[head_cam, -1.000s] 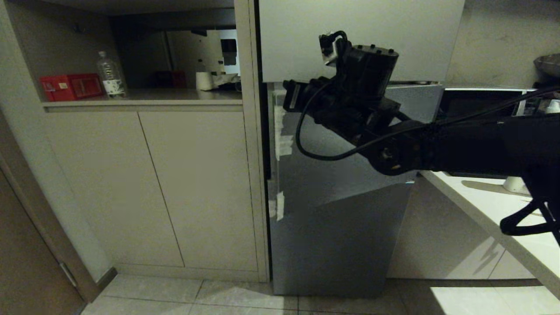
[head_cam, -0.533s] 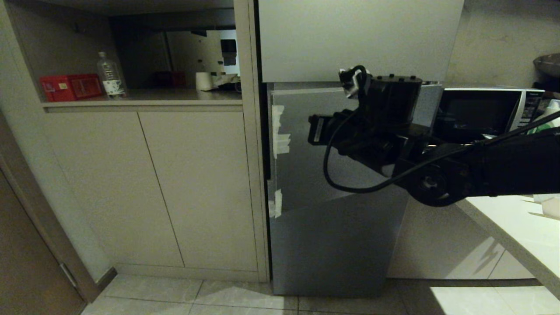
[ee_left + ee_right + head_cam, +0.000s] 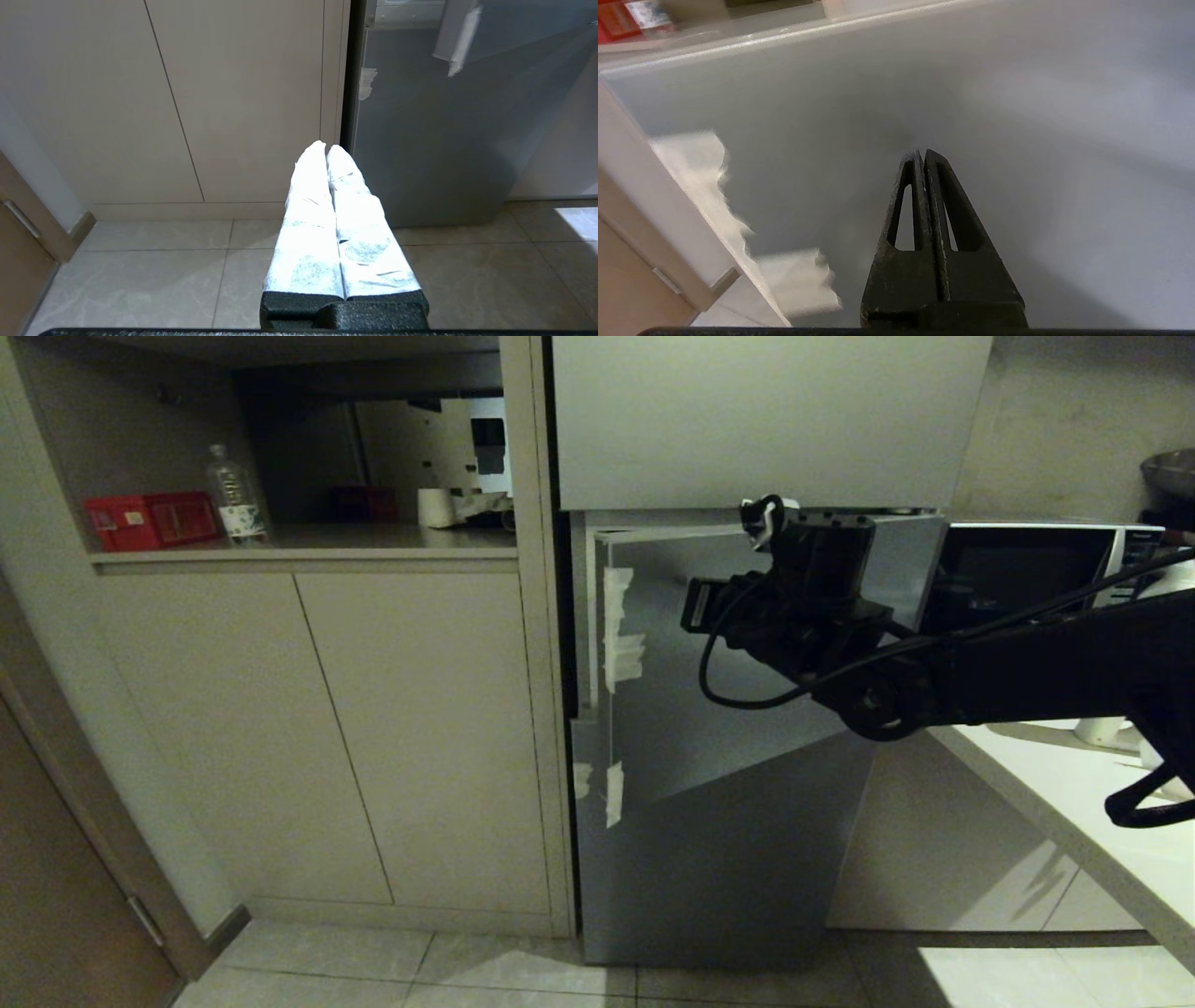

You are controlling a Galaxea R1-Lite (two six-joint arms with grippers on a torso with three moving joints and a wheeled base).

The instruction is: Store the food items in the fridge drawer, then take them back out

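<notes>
The food items and the fridge drawer are out of view. The fridge's lower silver door [image 3: 728, 803] stands slightly ajar, its left edge carrying white tape scraps [image 3: 624, 635]. My right gripper [image 3: 695, 607] reaches in from the right in front of the door's upper part. In the right wrist view its black fingers [image 3: 923, 151] are shut and empty, close to the grey door face [image 3: 1017, 116] and beside the tape [image 3: 691, 158]. My left gripper [image 3: 327, 147], wrapped in white, is shut and empty, low over the tile floor before the cabinet.
Beige cabinet doors [image 3: 373, 728] stand left of the fridge. The niche above holds a red box [image 3: 149, 520] and a water bottle [image 3: 233, 495]. A microwave [image 3: 1027, 574] and a white counter [image 3: 1074, 784] are on the right. Tile floor [image 3: 467, 971] lies below.
My right arm has moved down and to the right across the door front. The door's taped edge now stands farther out from the fridge body. The left arm has stayed still.
</notes>
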